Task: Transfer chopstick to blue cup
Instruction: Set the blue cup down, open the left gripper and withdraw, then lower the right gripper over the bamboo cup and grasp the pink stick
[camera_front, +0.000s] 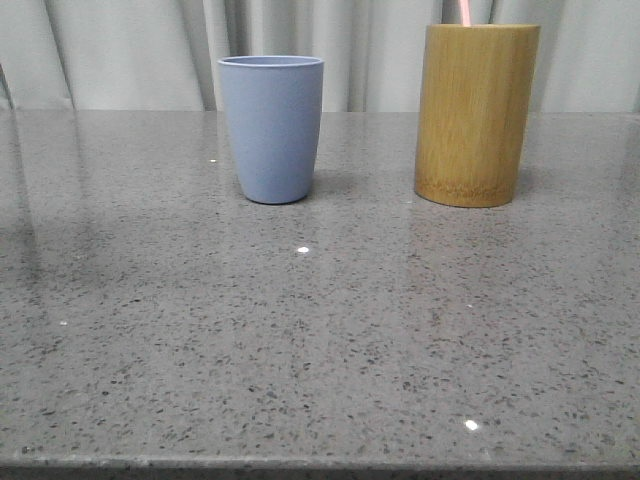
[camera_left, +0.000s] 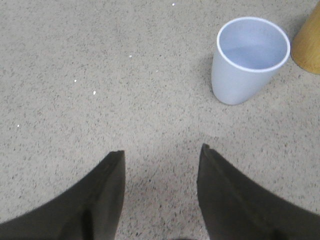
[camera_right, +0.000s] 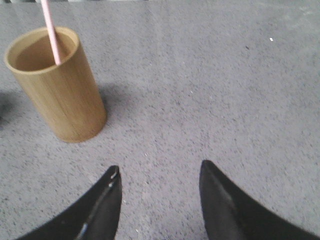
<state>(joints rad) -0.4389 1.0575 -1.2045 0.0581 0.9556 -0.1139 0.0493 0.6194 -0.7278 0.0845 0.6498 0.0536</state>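
Note:
The blue cup (camera_front: 271, 128) stands upright and empty at the back middle of the table; it also shows in the left wrist view (camera_left: 250, 59). A pale pink chopstick (camera_front: 465, 12) sticks up from the bamboo cylinder (camera_front: 476, 114) at the back right; in the right wrist view the chopstick (camera_right: 51, 31) leans inside the cylinder (camera_right: 57, 85). My left gripper (camera_left: 161, 152) is open and empty above bare table, short of the blue cup. My right gripper (camera_right: 159, 169) is open and empty, short of the cylinder. Neither gripper shows in the front view.
The grey speckled table (camera_front: 320, 340) runs to a front edge near the bottom of the front view. Pale curtains (camera_front: 130, 50) hang behind the table. The two containers stand about a cup's width apart.

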